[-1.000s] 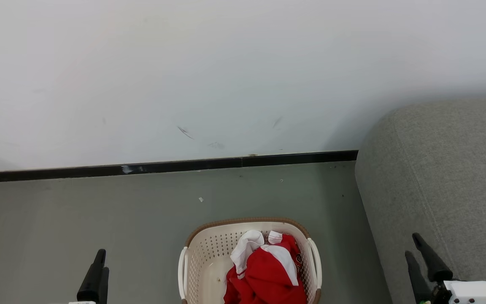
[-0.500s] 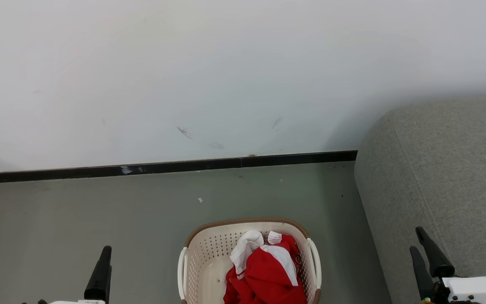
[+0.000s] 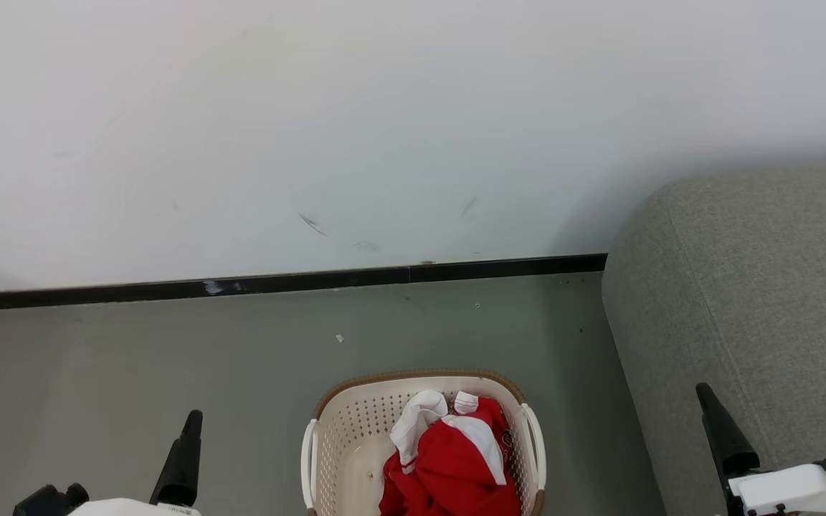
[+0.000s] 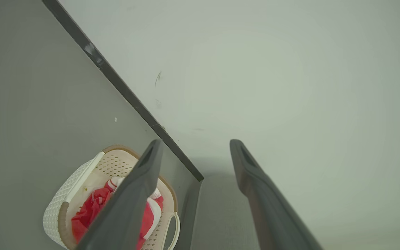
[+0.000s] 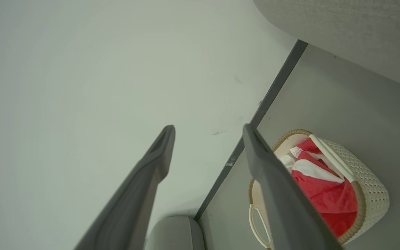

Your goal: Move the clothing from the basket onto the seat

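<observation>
The cream perforated basket [image 3: 327, 437] stands on the floor at the bottom middle of the head view, and the red and white clothing [image 3: 449, 466] lies crumpled in its right half. The grey seat [image 3: 743, 287] rises just right of the basket. In its wrist view my left gripper [image 4: 196, 142] is open and empty, up in the air left of the basket [image 4: 57, 208] and clothing [image 4: 92, 208]. My right gripper [image 5: 208, 127] is open and empty too, over the seat's [image 5: 352, 34] front edge, with the basket [image 5: 370, 184] and clothing [image 5: 325, 194] below it.
A white wall [image 3: 384, 129] with a black skirting strip [image 3: 277, 282] runs behind the basket. Grey-green floor [image 3: 133, 358] spreads left of and behind the basket. A narrow strip of floor separates basket and seat.
The left gripper's finger has shifted right and higher in the head view, with its white wrist coming into sight. On the right, one finger now shows where two did. Basket and clothing are unmoved.
</observation>
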You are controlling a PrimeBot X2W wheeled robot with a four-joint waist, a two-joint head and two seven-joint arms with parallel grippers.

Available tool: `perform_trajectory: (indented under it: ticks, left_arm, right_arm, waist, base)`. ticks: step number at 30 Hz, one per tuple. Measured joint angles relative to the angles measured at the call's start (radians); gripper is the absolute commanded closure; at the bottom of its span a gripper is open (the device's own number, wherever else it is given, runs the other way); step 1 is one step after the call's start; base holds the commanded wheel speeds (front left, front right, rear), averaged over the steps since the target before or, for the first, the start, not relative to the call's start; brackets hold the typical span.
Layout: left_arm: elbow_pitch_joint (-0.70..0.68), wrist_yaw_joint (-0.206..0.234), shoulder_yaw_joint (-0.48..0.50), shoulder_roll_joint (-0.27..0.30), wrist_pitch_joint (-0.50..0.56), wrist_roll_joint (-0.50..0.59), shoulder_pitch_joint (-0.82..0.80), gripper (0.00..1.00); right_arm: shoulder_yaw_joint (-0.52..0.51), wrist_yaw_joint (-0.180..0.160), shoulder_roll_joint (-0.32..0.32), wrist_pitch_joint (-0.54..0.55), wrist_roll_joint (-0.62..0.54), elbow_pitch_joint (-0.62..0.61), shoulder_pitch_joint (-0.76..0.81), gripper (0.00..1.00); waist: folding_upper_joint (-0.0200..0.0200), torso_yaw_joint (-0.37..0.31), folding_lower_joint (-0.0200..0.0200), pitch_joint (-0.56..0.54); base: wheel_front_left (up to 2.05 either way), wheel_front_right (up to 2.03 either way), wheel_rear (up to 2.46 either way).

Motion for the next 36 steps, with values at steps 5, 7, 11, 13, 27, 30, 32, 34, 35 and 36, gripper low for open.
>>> perform_trajectory:
  ticks: [5, 7, 11, 13, 27, 30, 32, 34, 35, 36]
  left_arm:
    - [-0.017, 0.016, -0.013, 0.002, -0.014, 0.087, -0.009, 0.00]
    - [-0.021, 0.024, -0.019, 0.002, -0.019, 0.123, -0.009, 0.00]
    - [-0.035, 0.041, -0.030, 0.003, -0.033, 0.195, -0.009, 0.00]
    - [-0.044, 0.049, -0.036, 0.003, -0.040, 0.231, -0.009, 0.00]
    - [-0.092, 0.098, -0.077, 0.015, -0.081, 0.483, -0.011, 0.00]
    - [-0.100, 0.113, -0.086, 0.016, -0.090, 0.537, -0.011, 0.00]
    - [-0.105, 0.123, -0.091, 0.016, -0.097, 0.574, -0.011, 0.00]
    - [-0.111, 0.129, -0.096, 0.016, -0.101, 0.606, -0.011, 0.00]
    - [-0.112, 0.135, -0.100, 0.016, -0.107, 0.624, -0.011, 0.00]
    - [-0.115, 0.138, -0.102, 0.016, -0.108, 0.640, -0.011, 0.00]
  right_arm:
    - [-0.003, 0.000, 0.006, -0.010, -0.093, -0.018, 0.000, 0.00]
    - [-0.004, 0.000, 0.009, -0.019, -0.129, -0.024, 0.000, 0.00]
    - [-0.006, 0.000, 0.014, -0.027, -0.205, -0.034, 0.000, 0.00]
    - [-0.007, 0.000, 0.019, -0.035, -0.244, -0.040, 0.000, 0.00]
    - [-0.002, 0.000, 0.028, -0.063, -0.518, -0.074, 0.001, 0.00]
    - [-0.002, 0.001, 0.030, -0.071, -0.577, -0.083, 0.002, 0.00]
    - [-0.002, 0.001, 0.031, -0.078, -0.614, -0.086, 0.002, 0.00]
    - [-0.003, 0.001, 0.033, -0.080, -0.651, -0.089, 0.005, 0.00]
    - [-0.004, 0.001, 0.034, -0.085, -0.669, -0.090, 0.005, 0.00]
    - [-0.005, 0.001, 0.035, -0.088, -0.689, -0.091, 0.006, 0.00]
  waist:
    - [0.0000, 0.001, 0.0009, -0.001]
    - [0.0000, 0.002, 0.0011, -0.002]
    - [0.0000, 0.003, 0.0010, -0.002]
    - [0.0000, 0.004, 0.0006, -0.002]
    - [0.0000, 0.004, -0.0049, 0.002]
    - [0.0000, 0.004, -0.0058, 0.002]
    - [0.0000, 0.004, -0.0062, 0.003]
    - [0.0000, 0.004, -0.0065, 0.003]
    - [0.0000, 0.003, -0.0066, 0.003]
    - [0.0000, 0.003, -0.0067, 0.003]
  base:
    - [0.00, 0.00, 0.00]
    - [0.00, 0.00, 0.00]
    - [0.00, 0.00, 0.00]
    - [0.00, 0.00, 0.00]
    - [0.00, 0.00, 0.00]
    - [0.00, 0.00, 0.00]
    - [0.00, 0.00, 0.00]
    - [0.00, 0.00, 0.00]
    - [0.00, 0.00, 0.00]
    - [0.00, 0.00, 0.00]
